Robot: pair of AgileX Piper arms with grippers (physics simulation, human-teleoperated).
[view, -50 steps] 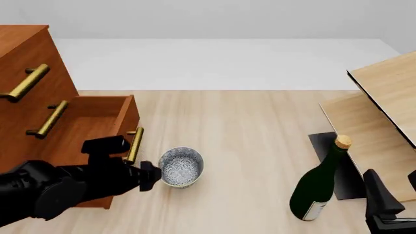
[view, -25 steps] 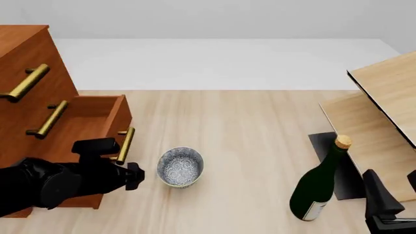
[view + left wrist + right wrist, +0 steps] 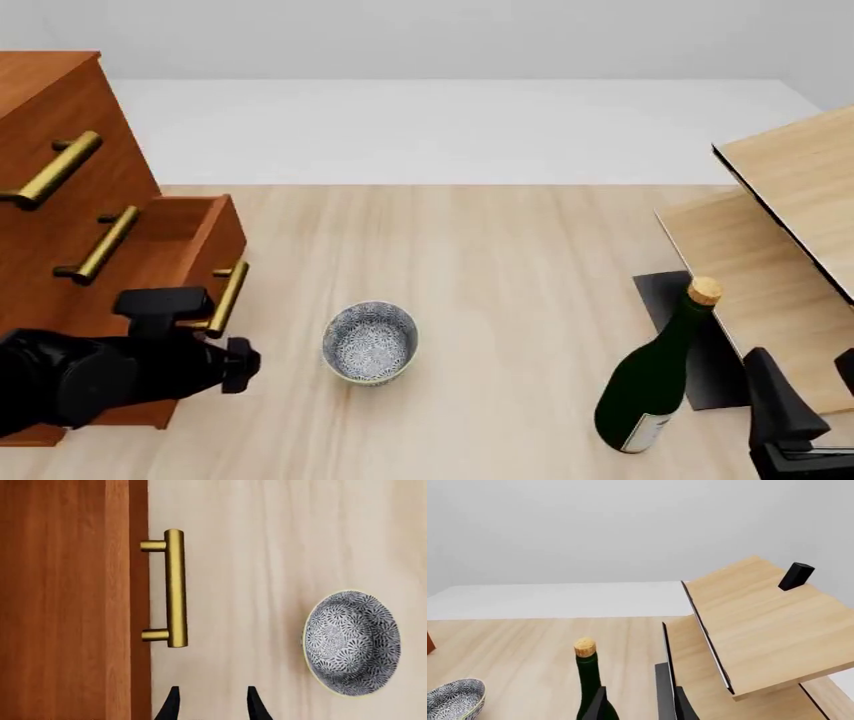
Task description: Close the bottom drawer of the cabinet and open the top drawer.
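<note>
Partly pulled out, the reddish-brown wooden bottom drawer (image 3: 180, 240) with its brass bar handle (image 3: 175, 587) juts from the tall reddish-brown wooden cabinet (image 3: 54, 150) at the desk's left edge; the top drawer (image 3: 60, 120) above sits flush. Just in front of the drawer's face, the black left gripper (image 3: 211, 705) holds its fingers a little apart, gripping nothing. Nearby stands a blue-patterned ceramic bowl (image 3: 370, 343). Toward the right edge, a dark green corked bottle (image 3: 654, 385) stands beside the pale wood rack (image 3: 774, 220); the right gripper (image 3: 638, 707) is narrowly parted, empty.
</note>
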